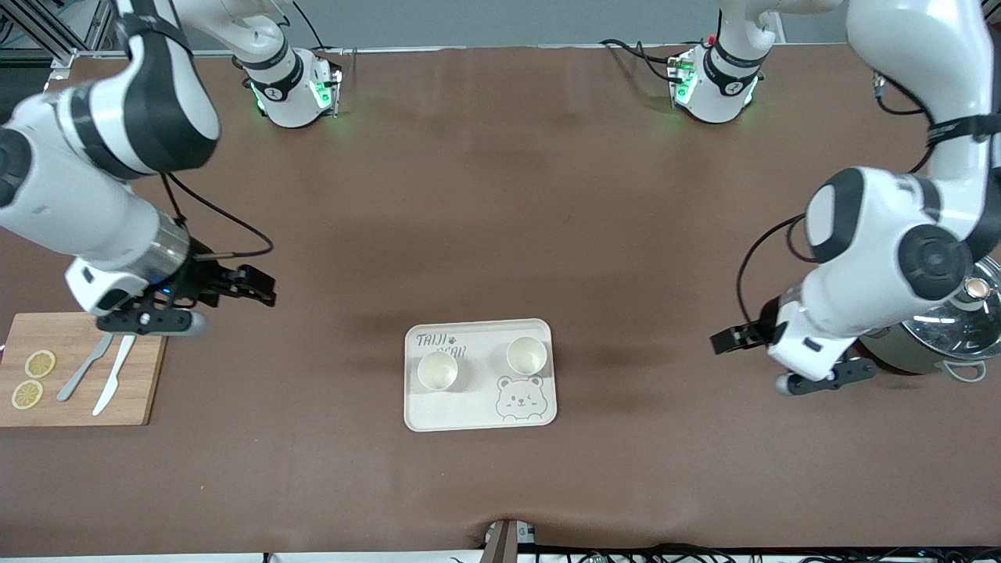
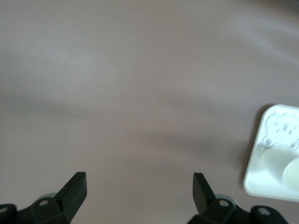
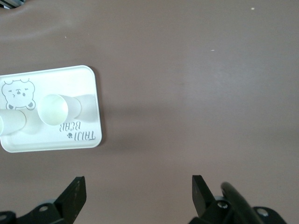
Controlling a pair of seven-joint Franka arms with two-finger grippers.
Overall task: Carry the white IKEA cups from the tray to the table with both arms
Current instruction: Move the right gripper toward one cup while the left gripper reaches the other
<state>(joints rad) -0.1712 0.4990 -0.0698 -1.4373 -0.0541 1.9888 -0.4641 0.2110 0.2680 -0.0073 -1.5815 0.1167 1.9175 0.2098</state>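
Observation:
Two white IKEA cups stand upright on a cream tray (image 1: 477,410) with a bear drawing, in the middle of the table. One cup (image 1: 437,370) is toward the right arm's end, the other (image 1: 527,356) toward the left arm's end. My right gripper (image 1: 152,322) is open and empty over bare table between the cutting board and the tray. The right wrist view (image 3: 138,184) shows bare table between its fingers, with the tray (image 3: 70,77) and a cup (image 3: 52,109) off to the side. My left gripper (image 1: 825,379) is open and empty beside the pot. The left wrist view (image 2: 140,182) shows the tray's corner (image 2: 261,179).
A wooden cutting board (image 1: 133,391) with two lemon slices (image 1: 39,363), a knife (image 1: 113,375) and another utensil lies at the right arm's end. A steel pot (image 1: 938,336) with a glass lid stands at the left arm's end. Brown table surface surrounds the tray.

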